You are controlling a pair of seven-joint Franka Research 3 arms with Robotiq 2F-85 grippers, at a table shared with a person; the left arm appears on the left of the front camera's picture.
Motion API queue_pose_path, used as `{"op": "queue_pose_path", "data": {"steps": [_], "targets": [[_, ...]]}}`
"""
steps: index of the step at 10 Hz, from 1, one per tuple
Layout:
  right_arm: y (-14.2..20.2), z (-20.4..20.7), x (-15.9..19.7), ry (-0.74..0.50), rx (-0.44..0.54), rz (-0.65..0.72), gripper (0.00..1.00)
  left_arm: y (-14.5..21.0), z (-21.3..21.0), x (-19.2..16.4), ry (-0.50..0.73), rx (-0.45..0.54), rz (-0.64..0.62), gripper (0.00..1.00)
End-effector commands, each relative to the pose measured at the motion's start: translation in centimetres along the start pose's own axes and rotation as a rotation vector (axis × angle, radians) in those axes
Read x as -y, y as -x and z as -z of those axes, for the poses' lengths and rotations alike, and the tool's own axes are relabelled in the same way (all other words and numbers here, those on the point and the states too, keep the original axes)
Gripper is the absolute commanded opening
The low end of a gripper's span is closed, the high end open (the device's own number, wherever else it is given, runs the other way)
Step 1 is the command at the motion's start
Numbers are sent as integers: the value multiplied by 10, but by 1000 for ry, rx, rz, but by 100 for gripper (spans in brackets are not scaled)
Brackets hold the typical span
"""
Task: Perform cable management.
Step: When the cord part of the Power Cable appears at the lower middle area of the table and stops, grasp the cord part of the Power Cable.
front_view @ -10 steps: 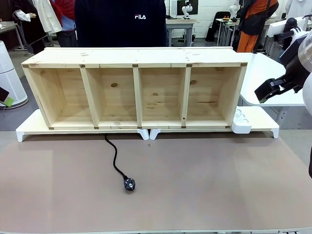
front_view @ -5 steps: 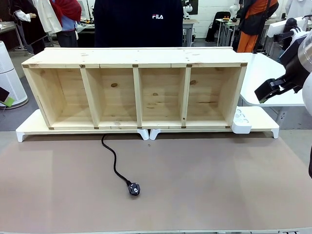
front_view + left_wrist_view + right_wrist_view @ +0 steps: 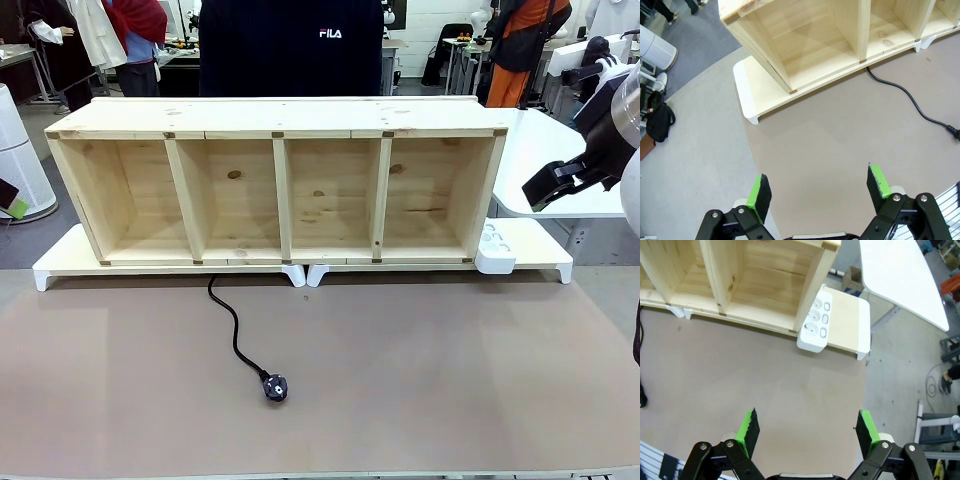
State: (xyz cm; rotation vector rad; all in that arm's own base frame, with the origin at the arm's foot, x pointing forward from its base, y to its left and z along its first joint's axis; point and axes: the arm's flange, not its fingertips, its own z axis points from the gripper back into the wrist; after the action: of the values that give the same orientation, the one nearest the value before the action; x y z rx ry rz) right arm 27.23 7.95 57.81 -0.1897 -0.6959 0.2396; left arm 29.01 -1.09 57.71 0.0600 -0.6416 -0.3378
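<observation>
The cable [image 3: 236, 335] is a thin black cord that comes out from under the wooden shelf [image 3: 280, 130] and curves toward me across the brown table. It ends in a round black plug [image 3: 275, 386] lying loose. In the left wrist view the cable [image 3: 910, 97] runs off to the right, well ahead of my left gripper [image 3: 819, 187], which is open and holds nothing. My right gripper [image 3: 806, 432] is also open and hangs over bare table, below the white socket block [image 3: 815, 325]. My right arm [image 3: 590, 160] is raised at the right edge.
The shelf has several open compartments and stands on white risers [image 3: 60, 265]. The socket block [image 3: 495, 245] sits at its right end. A person in a dark top [image 3: 290, 50] stands behind the shelf. A white table [image 3: 550, 150] is at the right.
The plug has slid a little to the right and toward me, and the cord's curve has shifted with it. The person behind the shelf has stepped to the right. Both grippers are still.
</observation>
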Motion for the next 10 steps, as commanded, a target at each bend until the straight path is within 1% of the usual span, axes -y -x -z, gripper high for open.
{"op": "queue_pose_path", "data": {"steps": [1,3,4,6,7,8,10], "targets": [[0,0,0,1,-1,-1,100,0,0,0,-2,5,-17,100],[0,0,0,0,0,0,100,0,0,0,-2,5,-17,100],[-24,1,-20,-22,-3,-44,100,0,0,0,-2,5,-17,100],[-50,1,-55,-58,-39,-106,100,0,0,0,-2,5,-17,100],[-59,2,-71,-79,-56,-126,100,0,0,0,-2,5,-17,100],[-64,3,-89,-125,-61,-150,100,0,0,0,-2,5,-17,100],[-75,6,-123,-219,-77,-146,100,0,0,0,-2,5,-17,100]]}}
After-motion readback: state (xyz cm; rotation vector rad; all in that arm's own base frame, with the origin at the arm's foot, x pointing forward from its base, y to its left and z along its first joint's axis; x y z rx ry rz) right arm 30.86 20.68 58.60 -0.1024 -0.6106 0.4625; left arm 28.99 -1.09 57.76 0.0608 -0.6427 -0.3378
